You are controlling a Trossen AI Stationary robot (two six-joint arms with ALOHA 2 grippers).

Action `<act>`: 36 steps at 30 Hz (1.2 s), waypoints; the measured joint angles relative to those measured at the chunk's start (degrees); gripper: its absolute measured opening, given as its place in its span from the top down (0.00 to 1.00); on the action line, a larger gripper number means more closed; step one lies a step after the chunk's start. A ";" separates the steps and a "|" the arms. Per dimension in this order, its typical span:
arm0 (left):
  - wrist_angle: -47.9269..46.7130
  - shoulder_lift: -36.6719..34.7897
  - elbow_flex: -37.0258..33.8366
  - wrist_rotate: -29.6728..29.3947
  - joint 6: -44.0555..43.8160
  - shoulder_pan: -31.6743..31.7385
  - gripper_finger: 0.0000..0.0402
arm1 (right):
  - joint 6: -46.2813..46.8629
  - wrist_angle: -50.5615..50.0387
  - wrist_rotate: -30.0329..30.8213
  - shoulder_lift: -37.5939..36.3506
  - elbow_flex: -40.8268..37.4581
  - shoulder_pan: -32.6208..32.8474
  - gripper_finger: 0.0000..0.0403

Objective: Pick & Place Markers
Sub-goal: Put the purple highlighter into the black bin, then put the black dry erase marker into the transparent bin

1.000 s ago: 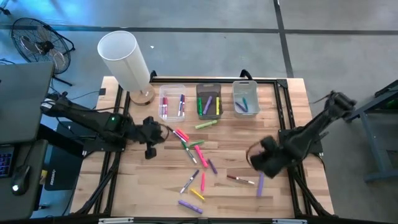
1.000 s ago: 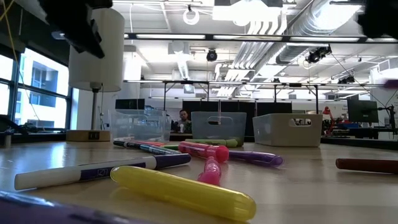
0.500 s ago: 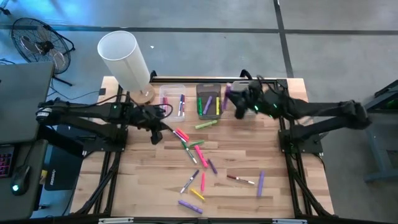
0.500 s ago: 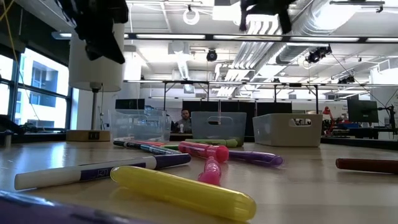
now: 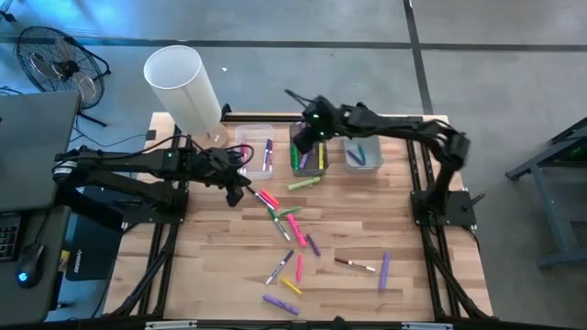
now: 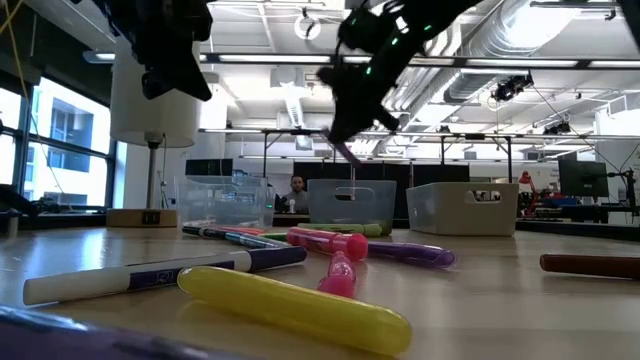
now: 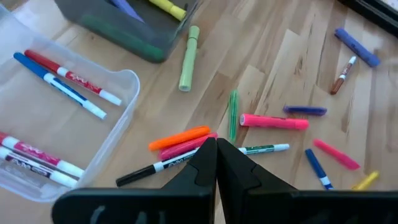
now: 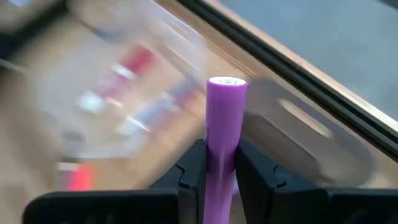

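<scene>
Wooden table (image 5: 404,220): right hand (image 8: 221,163) grips purple marker (image 8: 224,124) above bins' edge.

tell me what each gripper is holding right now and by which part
The right gripper pinches a purple cylindrical marker low on its barrel. The left gripper is shut, holding nothing.

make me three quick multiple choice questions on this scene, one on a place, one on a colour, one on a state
1. Where is the right gripper?
A. over the middle bin
B. over the lamp
C. at the table's near edge

2. What colour is the marker it holds?
A. yellow
B. purple
C. red

3. How are the left gripper's jaws?
A. wide open
B. shut on a marker
C. shut, empty

Answers:
1 A, the high view shows it above the middle bin.
2 B, the right wrist view shows a purple barrel between the jaws.
3 C, the left wrist view shows them pressed together with nothing between.
</scene>
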 joint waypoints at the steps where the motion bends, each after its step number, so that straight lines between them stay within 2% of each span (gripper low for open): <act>1: -0.02 0.00 0.00 0.00 -0.89 0.00 1.00 | -0.45 -3.23 1.08 2.28 2.23 -0.44 0.85; 4: -0.20 0.00 0.00 0.08 -2.46 0.00 1.00 | -0.74 -10.74 2.45 7.50 6.26 -1.74 0.84; 7: -0.28 0.00 0.00 0.76 -3.51 0.00 1.00 | -0.49 -11.91 -0.29 9.72 6.21 -2.76 0.84; 12: -0.71 0.00 0.00 1.20 -3.70 0.00 1.00 | 0.90 -11.06 -0.46 9.59 4.60 -3.07 0.80; 19: -0.72 0.00 0.00 1.37 -1.78 0.00 1.00 | 2.29 -11.94 -1.09 8.02 4.76 -3.02 0.67; 23: -1.09 0.00 0.00 3.25 -0.68 0.00 1.00 | 2.32 -13.89 -0.70 4.66 4.76 -2.62 0.63; 27: -2.53 0.00 0.00 4.63 -0.68 0.00 1.00 | 1.94 -17.18 1.05 0.02 4.76 -0.80 0.63; 33: -2.74 0.61 0.00 5.20 -0.72 0.00 1.00 | 2.27 -23.91 5.96 -7.96 4.40 5.98 0.66; 36: -2.77 1.16 0.00 5.50 -0.55 0.00 0.99 | 2.64 -24.11 6.25 -12.75 0.09 11.15 0.68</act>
